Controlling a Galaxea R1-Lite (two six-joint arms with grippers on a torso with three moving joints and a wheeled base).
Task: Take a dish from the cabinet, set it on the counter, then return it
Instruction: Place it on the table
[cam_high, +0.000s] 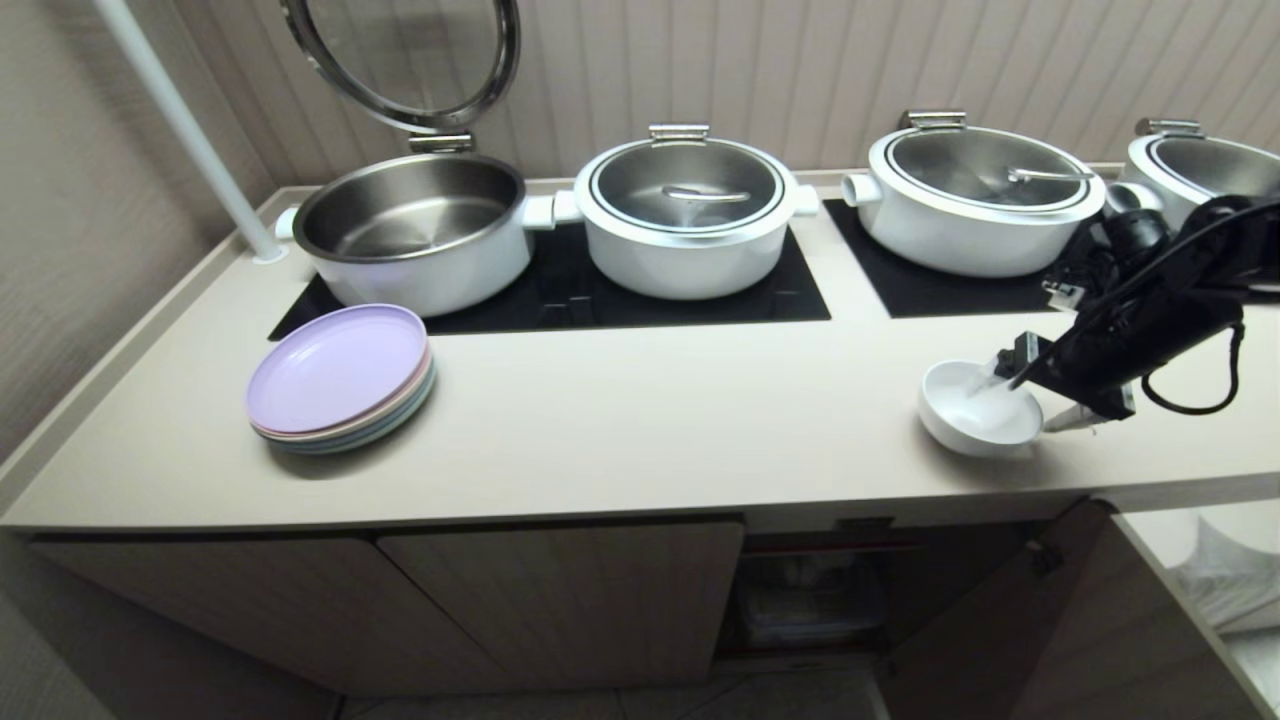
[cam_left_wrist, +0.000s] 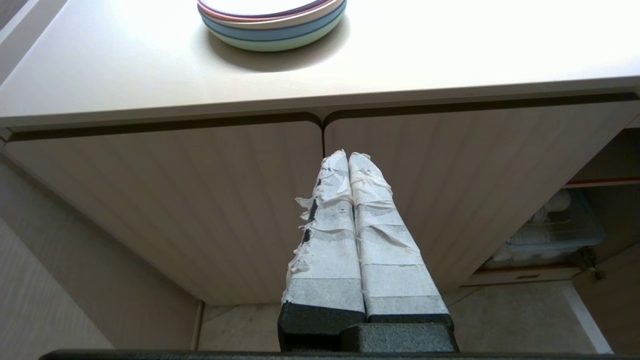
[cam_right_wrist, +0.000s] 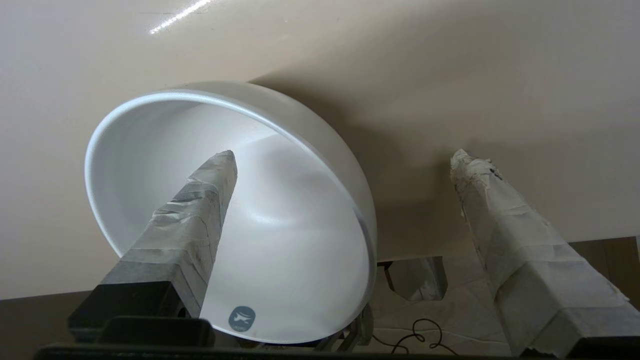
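The dish (cam_high: 975, 412), a small white bowl, stands on the counter (cam_high: 640, 430) close to its front right edge. My right gripper (cam_high: 1012, 405) is open and straddles the bowl's near wall. In the right wrist view one taped finger (cam_right_wrist: 200, 210) reaches inside the dish (cam_right_wrist: 290, 235), the other finger (cam_right_wrist: 505, 220) hangs outside it over the counter (cam_right_wrist: 450, 75), and neither presses on the wall. Below the counter the cabinet (cam_high: 810, 590) stands open, its door (cam_high: 1000, 620) swung out. My left gripper (cam_left_wrist: 348, 156) is shut and empty, parked low before closed doors.
A stack of pastel plates (cam_high: 340, 378) lies at the counter's left front. Several white pots (cam_high: 685, 215) line the back on black panels, the leftmost pot (cam_high: 415, 225) with its lid up. A clear box (cam_left_wrist: 550, 235) of white dishes sits inside the cabinet. A white pole (cam_high: 190, 130) rises at the left.
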